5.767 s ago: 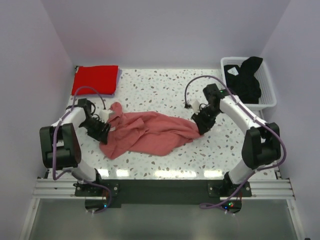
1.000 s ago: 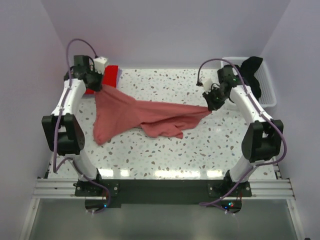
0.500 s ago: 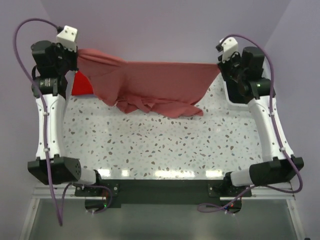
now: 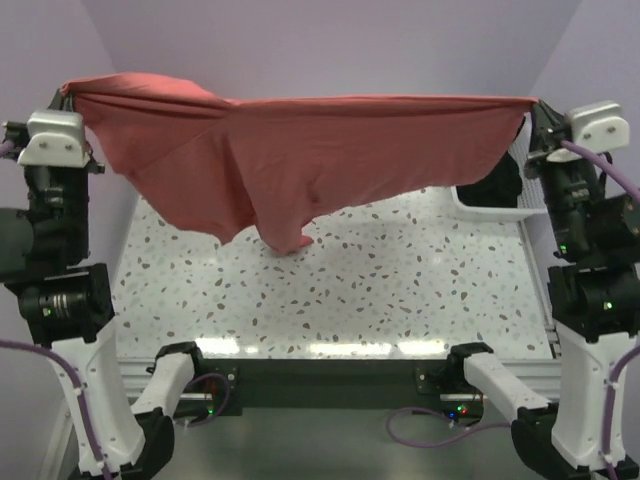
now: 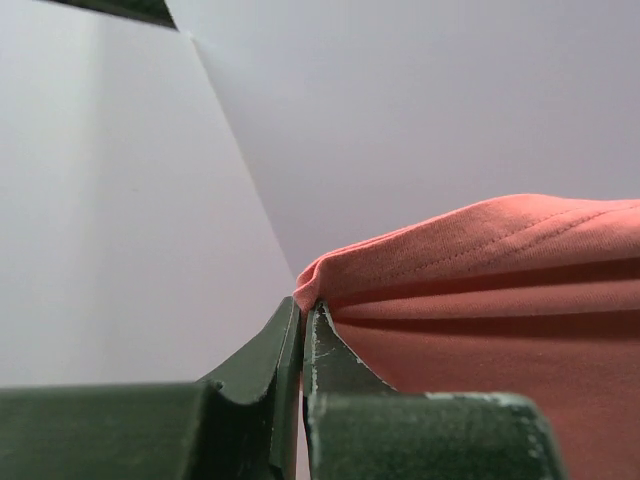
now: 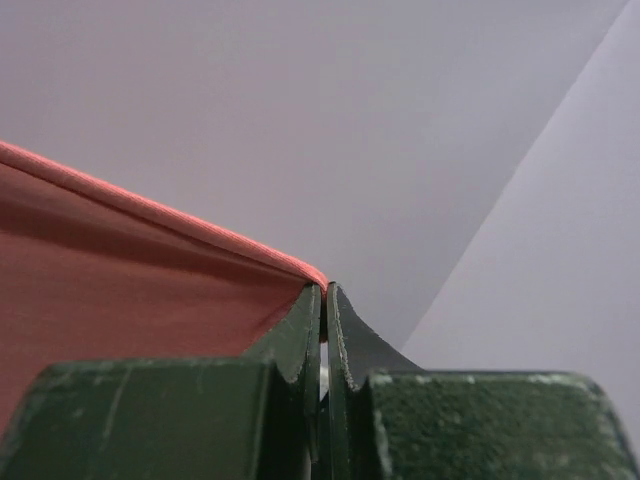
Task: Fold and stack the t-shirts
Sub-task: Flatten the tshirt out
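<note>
Item: salmon-pink t-shirt (image 4: pixel 320 150), stretched across frame top; my left pincer (image 5: pixel 303 312) clamped on upper-left corner, right pincer (image 6: pixel 324 298) clamped on upper-right.

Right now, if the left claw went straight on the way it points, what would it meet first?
The left claw pinches the shirt; beyond that edge, probably only the wall near its corner, distance unclear.
</note>
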Controlling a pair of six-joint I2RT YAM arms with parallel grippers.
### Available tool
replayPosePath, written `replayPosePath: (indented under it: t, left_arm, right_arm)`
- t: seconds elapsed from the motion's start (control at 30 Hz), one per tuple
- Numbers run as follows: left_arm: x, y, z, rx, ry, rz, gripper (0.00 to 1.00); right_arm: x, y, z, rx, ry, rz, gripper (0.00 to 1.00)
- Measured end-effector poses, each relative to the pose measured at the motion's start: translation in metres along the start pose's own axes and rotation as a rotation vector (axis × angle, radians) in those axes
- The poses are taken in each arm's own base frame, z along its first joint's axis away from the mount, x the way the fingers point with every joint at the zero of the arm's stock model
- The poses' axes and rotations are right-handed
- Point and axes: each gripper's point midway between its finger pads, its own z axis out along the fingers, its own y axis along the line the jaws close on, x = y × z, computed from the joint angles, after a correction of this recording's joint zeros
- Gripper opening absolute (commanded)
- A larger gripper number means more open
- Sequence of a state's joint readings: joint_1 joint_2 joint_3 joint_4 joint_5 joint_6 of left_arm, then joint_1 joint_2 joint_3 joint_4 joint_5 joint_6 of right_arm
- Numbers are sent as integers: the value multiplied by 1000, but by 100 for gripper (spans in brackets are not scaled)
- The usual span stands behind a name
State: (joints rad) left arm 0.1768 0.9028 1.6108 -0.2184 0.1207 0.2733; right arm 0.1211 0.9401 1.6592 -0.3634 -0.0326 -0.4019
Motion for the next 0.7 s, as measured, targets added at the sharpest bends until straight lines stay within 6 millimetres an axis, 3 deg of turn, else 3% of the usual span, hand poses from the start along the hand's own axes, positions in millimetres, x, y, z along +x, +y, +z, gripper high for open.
replayPosePath:
  t: [0.3, 0.47, 0.53, 0.6, 0.7]
  left_arm:
    - [-85, 38, -49, -147, -192, 85, 0]
    - [-107, 45, -59, -162, -233, 135, 0]
    - [-102, 40, -58, -137, -216, 163, 0]
    - [-82, 28, -51, -77, -170, 196, 0]
    - [-13, -1, -38, 46, -20, 218, 0]
  right_arm:
    - [-88, -41, -57, 117, -214, -33, 0]
    - [-107, -50, -66, 145, -265, -111, 0]
    - [-99, -48, -60, 139, -249, -141, 0]
    - [-78, -40, -47, 117, -204, -173, 0]
    - [-18, -15, -17, 41, -86, -224, 0]
